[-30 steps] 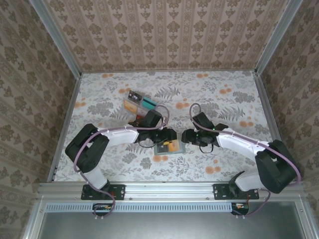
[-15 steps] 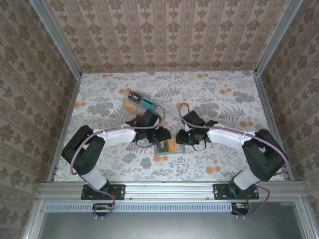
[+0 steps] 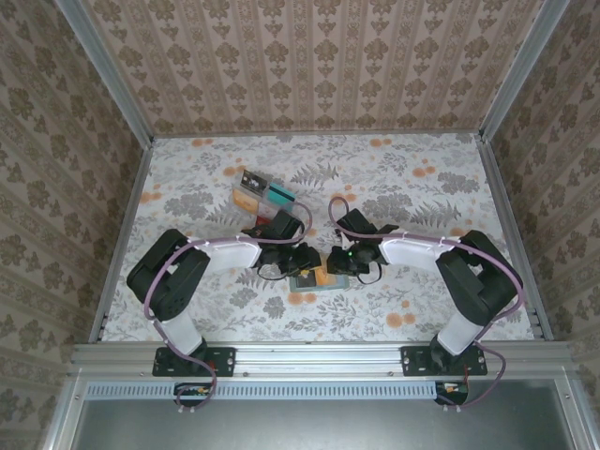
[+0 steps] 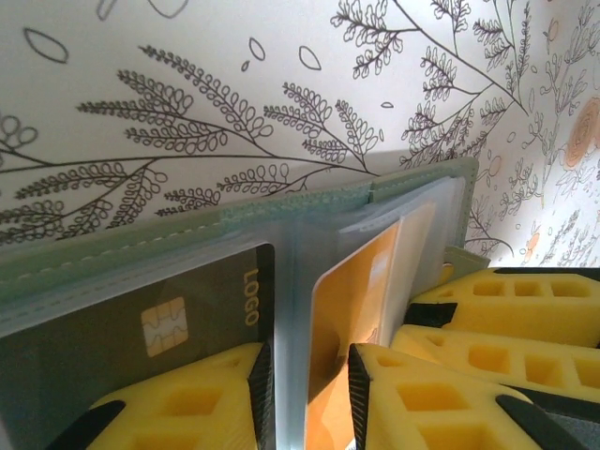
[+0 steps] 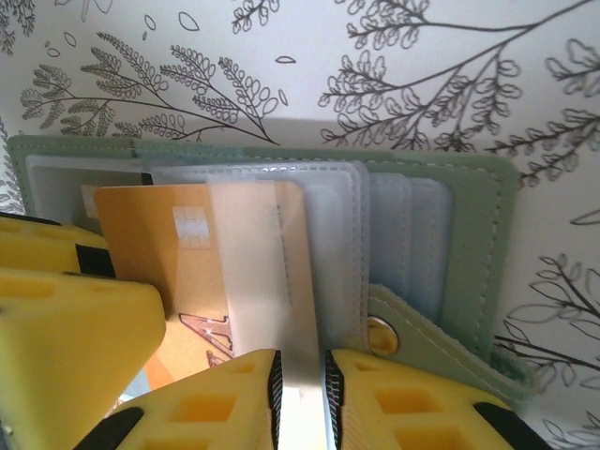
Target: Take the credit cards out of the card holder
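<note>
**Operator:** Green-grey cloth with a snap tab. Is that your card holder (image 5: 473, 234), and where does it lie?

**Spotter:** Yes. It lies open on the surface (image 3: 394, 178) between your two arms, with a pincer at it from either side.

**Operator:** What is the right pincer (image 5: 300, 373) at?

**Spotter:** Its jaws are still part open around a pale strip (image 5: 251, 253) that crosses the tan-orange card (image 5: 141, 234). I judge it a pale card partly out of its slot, though it could be a sleeve.

**Operator:** And the left pincer (image 4: 309, 380)?

**Spotter:** It is part open at the upright clear leaf (image 4: 292, 309) that carries the tan-orange card, so it does not yet pin the holder.

**Operator:** Which way do you pull?

**Spotter:** The strip's long axis runs from the slots straight back into your right pincer. Draw it along that line with the right arm and let the left act as anchor. A sideways tug would likely drag the holder.
</note>
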